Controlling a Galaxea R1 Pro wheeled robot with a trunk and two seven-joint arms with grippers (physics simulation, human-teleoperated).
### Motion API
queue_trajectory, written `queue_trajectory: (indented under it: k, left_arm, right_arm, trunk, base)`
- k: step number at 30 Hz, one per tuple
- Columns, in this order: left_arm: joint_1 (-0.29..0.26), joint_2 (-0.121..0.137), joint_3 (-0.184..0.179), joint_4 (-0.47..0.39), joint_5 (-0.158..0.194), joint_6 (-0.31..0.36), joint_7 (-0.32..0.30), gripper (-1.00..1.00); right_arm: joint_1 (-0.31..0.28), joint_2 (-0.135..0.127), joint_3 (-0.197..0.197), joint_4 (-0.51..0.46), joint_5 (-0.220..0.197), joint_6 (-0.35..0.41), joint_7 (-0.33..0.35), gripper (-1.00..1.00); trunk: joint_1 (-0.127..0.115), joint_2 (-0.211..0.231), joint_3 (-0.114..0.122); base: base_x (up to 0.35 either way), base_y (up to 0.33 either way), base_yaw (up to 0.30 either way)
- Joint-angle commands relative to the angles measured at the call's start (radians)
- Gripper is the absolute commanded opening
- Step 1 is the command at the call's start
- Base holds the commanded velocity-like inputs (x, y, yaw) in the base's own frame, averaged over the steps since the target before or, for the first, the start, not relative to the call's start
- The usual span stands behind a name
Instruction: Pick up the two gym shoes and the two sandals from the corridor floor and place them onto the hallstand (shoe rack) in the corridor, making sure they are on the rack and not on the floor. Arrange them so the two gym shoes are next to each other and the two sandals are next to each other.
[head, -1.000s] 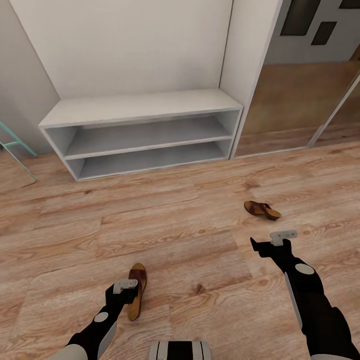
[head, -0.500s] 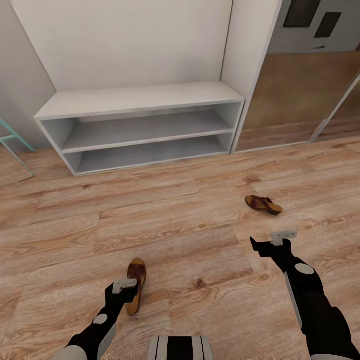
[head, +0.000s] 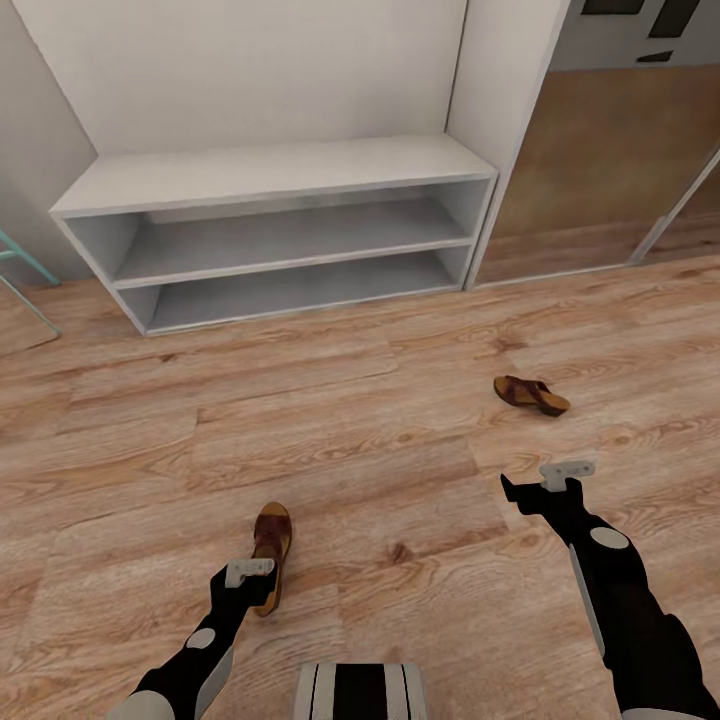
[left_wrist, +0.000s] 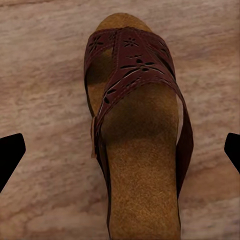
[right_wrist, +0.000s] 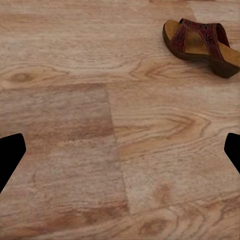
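Left wrist view shows the left gripper (left_wrist: 120, 150) spread wide above a sandal (left_wrist: 135, 130), straddling it for pickup; right gripper (right_wrist: 120, 150) likewise spread.

A corridor in a home

Wood-plank floor (head: 380, 470), a light-grey shoe rack (head: 275, 235) with two open shelves at 12 o'clock, and two brown sandals (head: 270, 555) (head: 532, 394) lying on the floor.
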Motion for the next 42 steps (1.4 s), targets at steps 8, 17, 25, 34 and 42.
queue_trajectory:
  k: [8,17,25,34,42]
  left_arm:
    - [0.0,0.001,0.006,0.001,-0.006,-0.003,0.0,1.0]
    - [0.001,0.001,0.005,0.001,-0.006,-0.003,0.0,1.0]
    - [0.001,0.001,0.006,0.006,-0.007,-0.005,0.0,1.0]
    - [0.002,0.001,0.006,0.008,-0.007,-0.008,0.003,1.0]
    - [0.011,0.003,0.006,0.006,-0.006,-0.008,0.005,1.0]
  right_arm:
    - [-0.001,0.0,-0.002,-0.001,0.01,0.004,0.009,1.0]
    - [-0.001,0.0,-0.002,-0.002,0.01,0.004,0.009,1.0]
    - [-0.001,0.0,-0.002,-0.003,0.01,0.004,0.009,1.0]
    - [-0.001,0.0,-0.002,-0.003,0.01,0.004,0.009,1.0]
    - [-0.001,0.0,-0.002,-0.003,0.01,0.004,0.009,1.0]
  trunk:
    - [0.0,0.0,-0.001]
    - [0.001,-0.001,-0.009]
    - [0.004,-0.003,-0.043]
    - [0.007,-0.004,-0.078]
    - [0.009,-0.005,-0.095]
  base:
    - [0.0,0.0,-0.188]
    - [0.0,0.0,-0.096]
    - [0.0,0.0,-0.006]
    - [0.0,0.0,0.0]
    - [0.0,0.0,0.0]
